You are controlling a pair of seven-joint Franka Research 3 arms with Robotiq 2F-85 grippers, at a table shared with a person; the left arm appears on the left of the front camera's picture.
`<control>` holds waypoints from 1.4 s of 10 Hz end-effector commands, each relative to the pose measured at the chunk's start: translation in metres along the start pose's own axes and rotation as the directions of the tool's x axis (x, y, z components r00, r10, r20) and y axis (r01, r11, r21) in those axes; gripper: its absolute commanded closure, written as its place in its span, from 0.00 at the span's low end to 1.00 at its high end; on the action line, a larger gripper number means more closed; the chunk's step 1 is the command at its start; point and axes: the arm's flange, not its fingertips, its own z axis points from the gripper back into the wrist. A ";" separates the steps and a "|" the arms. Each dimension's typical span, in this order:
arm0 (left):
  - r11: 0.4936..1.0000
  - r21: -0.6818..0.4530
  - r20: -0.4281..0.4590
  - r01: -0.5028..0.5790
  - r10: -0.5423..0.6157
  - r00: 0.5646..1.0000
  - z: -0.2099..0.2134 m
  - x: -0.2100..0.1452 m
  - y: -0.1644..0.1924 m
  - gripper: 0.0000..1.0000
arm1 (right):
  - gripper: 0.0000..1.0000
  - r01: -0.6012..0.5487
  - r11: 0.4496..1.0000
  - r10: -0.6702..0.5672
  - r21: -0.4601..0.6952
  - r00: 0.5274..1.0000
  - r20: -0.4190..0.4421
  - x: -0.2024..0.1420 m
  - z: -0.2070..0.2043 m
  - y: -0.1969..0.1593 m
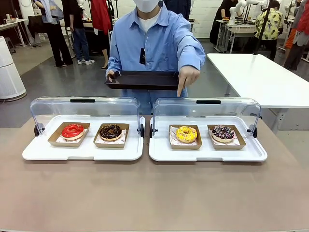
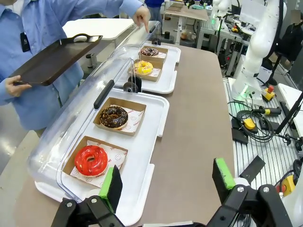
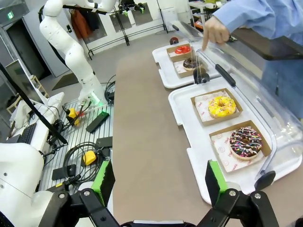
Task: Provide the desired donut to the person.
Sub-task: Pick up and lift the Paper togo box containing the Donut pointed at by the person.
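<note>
The person (image 1: 154,41) stands at the far side, holding a dark tray (image 1: 142,79) in one hand. Their other hand (image 1: 187,77) points a finger down over the yellow donut (image 1: 186,134) in the right white tray (image 1: 207,153). Beside it lies a sprinkled chocolate donut (image 1: 223,133). A red donut (image 1: 72,131) and a chocolate donut (image 1: 111,132) lie in the left white tray (image 1: 82,153). My left gripper (image 2: 166,182) hovers open well away from the red donut (image 2: 91,160). My right gripper (image 3: 159,182) is open above the table, well away from the sprinkled donut (image 3: 245,142).
Each donut sits in a brown paper box. Both clear lids (image 1: 84,108) are tipped back on the person's side. The brown table (image 1: 154,193) is bare in front of the trays. A white table (image 1: 260,77) stands behind at the right.
</note>
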 end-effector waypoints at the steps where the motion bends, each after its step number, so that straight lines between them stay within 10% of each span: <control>1: 1.000 0.004 0.030 0.019 -0.020 0.999 -0.001 -0.001 -0.001 0.00 | 0.00 -0.004 1.000 0.004 0.006 1.000 0.014 0.000 -0.001 0.001; 11: 1.000 0.004 0.030 0.019 -0.020 0.999 -0.001 -0.001 -0.001 0.00 | 0.00 0.000 1.000 0.000 0.000 1.000 0.000 0.000 0.000 0.000; 14: 1.000 0.004 0.030 0.019 -0.020 0.999 -0.001 -0.001 -0.001 0.00 | 0.00 -0.079 0.994 0.104 0.079 0.918 -0.383 0.102 -0.061 0.016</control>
